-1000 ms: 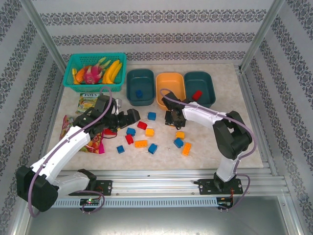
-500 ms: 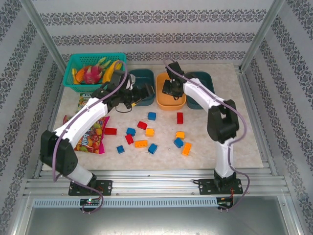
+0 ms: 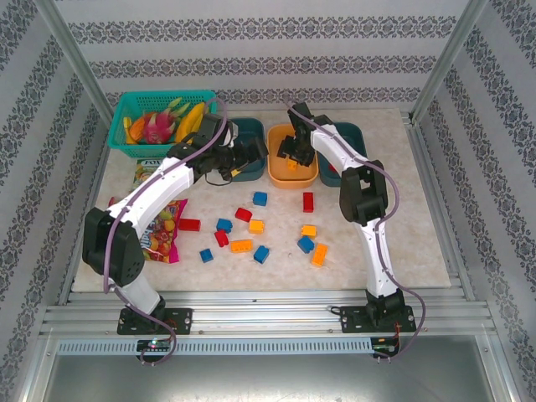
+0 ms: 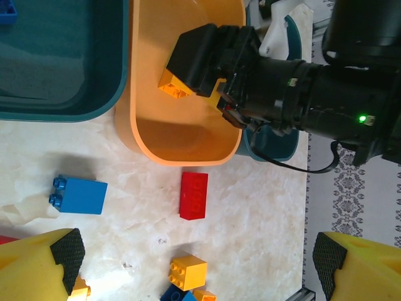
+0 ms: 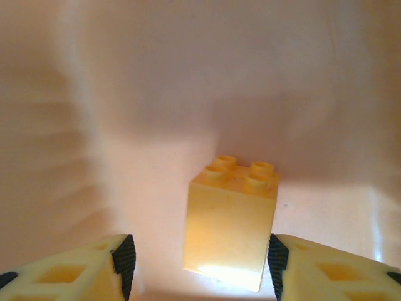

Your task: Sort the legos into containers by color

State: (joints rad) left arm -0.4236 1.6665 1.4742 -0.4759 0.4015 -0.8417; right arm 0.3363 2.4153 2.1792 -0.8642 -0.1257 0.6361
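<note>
Right gripper [image 5: 199, 260] parted — yellow brick [image 5: 230, 226] loose inside orange tub [image 4: 141, 125], left gripper [image 4: 198, 254] spread wide, snack packet [image 3: 163, 234] lettering unreadable.

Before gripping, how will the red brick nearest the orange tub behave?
The red brick looks like rigid plastic, so probably no flexing. Boxy and lying flat, it should slide, not roll. Glossy faces might slip.

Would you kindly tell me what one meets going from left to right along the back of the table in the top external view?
turquoise fruit basket → left teal tub → orange tub → right teal tub
</note>
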